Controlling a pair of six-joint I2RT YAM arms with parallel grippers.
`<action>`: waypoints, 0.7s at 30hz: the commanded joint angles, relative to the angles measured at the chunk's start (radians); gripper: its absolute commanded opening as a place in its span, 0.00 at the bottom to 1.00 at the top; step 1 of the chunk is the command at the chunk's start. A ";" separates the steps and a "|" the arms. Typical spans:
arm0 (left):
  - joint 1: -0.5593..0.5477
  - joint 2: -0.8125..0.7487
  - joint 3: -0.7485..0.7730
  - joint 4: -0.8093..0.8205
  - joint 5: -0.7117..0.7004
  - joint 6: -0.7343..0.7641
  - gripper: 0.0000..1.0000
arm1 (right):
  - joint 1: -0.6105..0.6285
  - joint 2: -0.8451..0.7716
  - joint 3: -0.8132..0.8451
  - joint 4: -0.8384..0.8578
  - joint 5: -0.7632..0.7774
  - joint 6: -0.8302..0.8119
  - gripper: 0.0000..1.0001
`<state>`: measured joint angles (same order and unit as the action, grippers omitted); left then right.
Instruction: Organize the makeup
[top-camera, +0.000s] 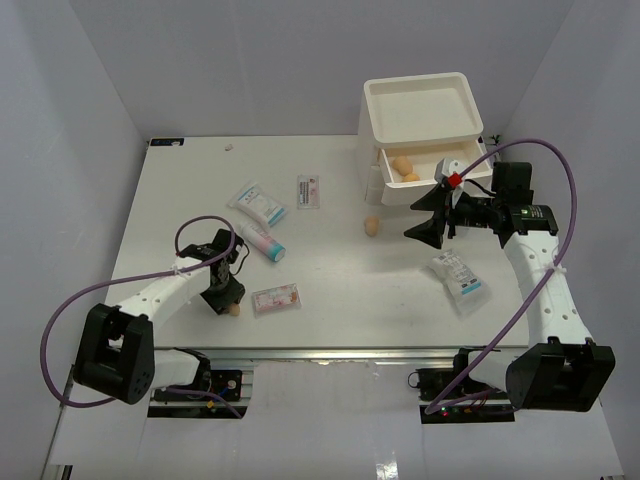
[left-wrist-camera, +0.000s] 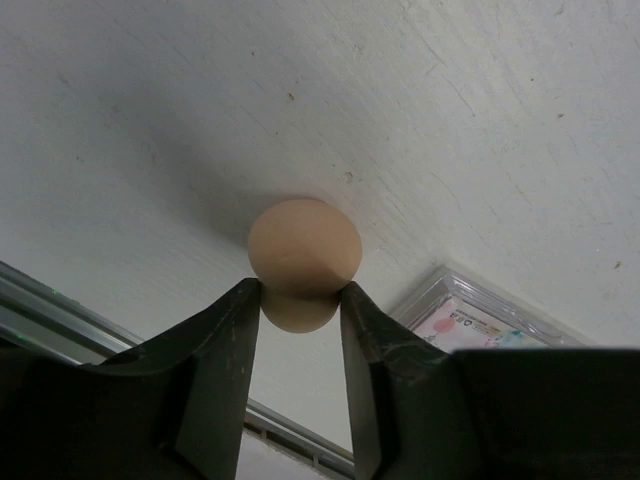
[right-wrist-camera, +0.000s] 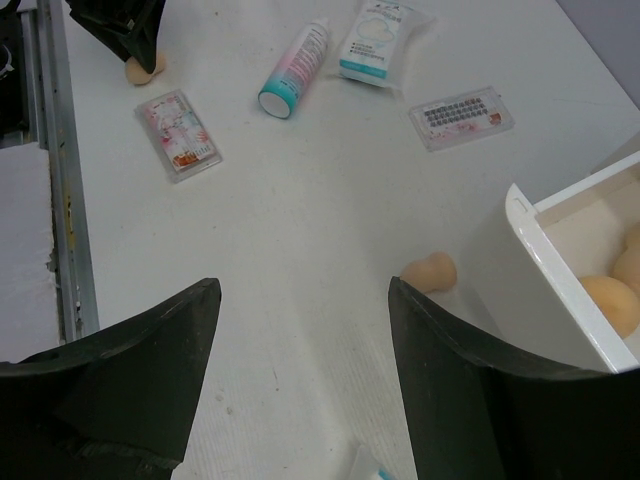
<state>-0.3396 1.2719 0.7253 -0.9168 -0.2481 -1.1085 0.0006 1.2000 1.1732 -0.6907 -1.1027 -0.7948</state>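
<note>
My left gripper (top-camera: 226, 298) is shut on a tan egg-shaped sponge (left-wrist-camera: 303, 262), pinching its narrow end low over the table near the front edge; this sponge also shows in the top view (top-camera: 233, 309). My right gripper (top-camera: 421, 220) is open and empty, above the table in front of the open drawer (top-camera: 437, 175). A second sponge (top-camera: 372, 226) lies loose left of it and shows by the right finger in the right wrist view (right-wrist-camera: 430, 272). Two sponges (top-camera: 405, 168) lie in the drawer. A pink tube with teal cap (top-camera: 262, 241) lies mid-left.
The white drawer box (top-camera: 420, 105) stands at the back right. A pink sachet (top-camera: 276, 298) lies right of my left gripper, and another sachet (top-camera: 309, 191) lies further back. One blue-and-white packet (top-camera: 257, 202) lies behind the tube, and another (top-camera: 460, 277) lies under my right arm.
</note>
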 joint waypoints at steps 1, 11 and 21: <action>0.011 0.011 -0.025 0.054 -0.007 0.015 0.42 | -0.002 -0.026 0.000 -0.001 -0.025 -0.005 0.74; 0.013 -0.047 0.090 0.039 -0.020 0.093 0.00 | -0.003 -0.040 0.026 -0.001 -0.026 0.013 0.74; -0.026 -0.080 0.401 0.381 0.357 0.348 0.00 | -0.071 -0.030 0.066 0.022 -0.069 0.094 0.74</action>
<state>-0.3367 1.1832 1.0230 -0.7760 -0.1267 -0.8912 -0.0361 1.1835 1.1893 -0.6891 -1.1244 -0.7536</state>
